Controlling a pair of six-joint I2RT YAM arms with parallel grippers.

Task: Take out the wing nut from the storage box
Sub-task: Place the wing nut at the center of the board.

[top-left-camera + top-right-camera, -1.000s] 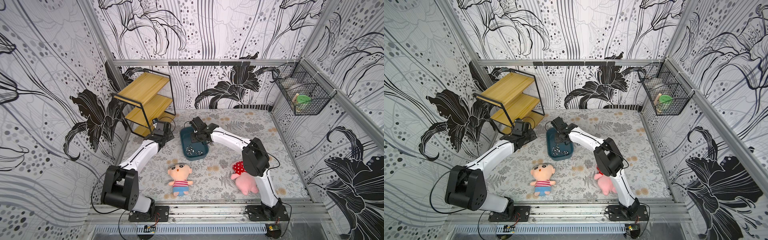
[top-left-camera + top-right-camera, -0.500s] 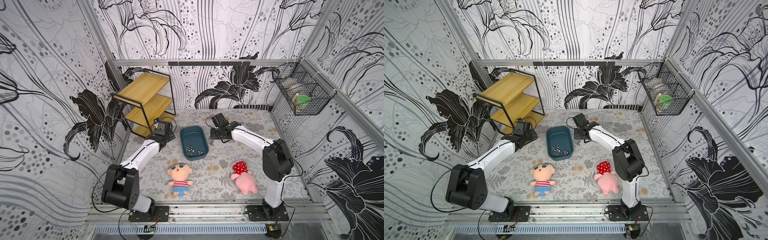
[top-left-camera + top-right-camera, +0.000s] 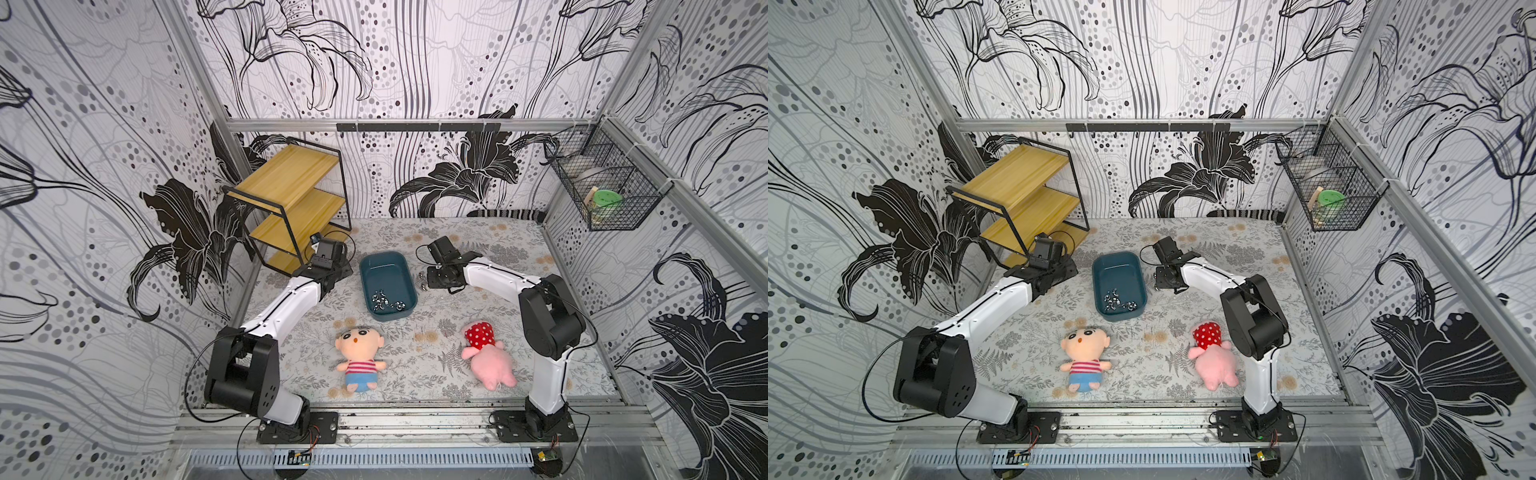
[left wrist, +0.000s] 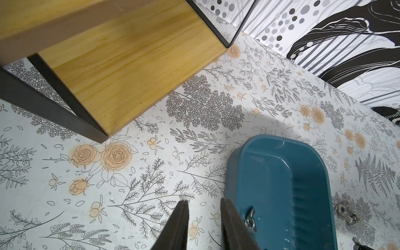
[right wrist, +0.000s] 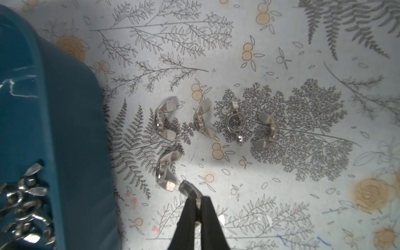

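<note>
Two arms over one floral tabletop. One teal box lies near the tabletop's middle, its long sides running from the back edge toward the front edge. At the box's front end sits one heap of wing nuts, too tangled to count. Five loose nuts lie on the tabletop just beside the box's right wall: four in a row, one apart from the row and nearer the right gripper. That gripper's jaws are closed on a sixth, the held nut, pinched by one wing outside the box, just beside the fifth loose nut. The left gripper hangs by the box's left wall, jaws partly parted, nothing between them. Two dolls lie near the front edge: one boy doll, one pink doll. One three-board shelf fills the back left corner; one wire basket hangs on the right wall.
</note>
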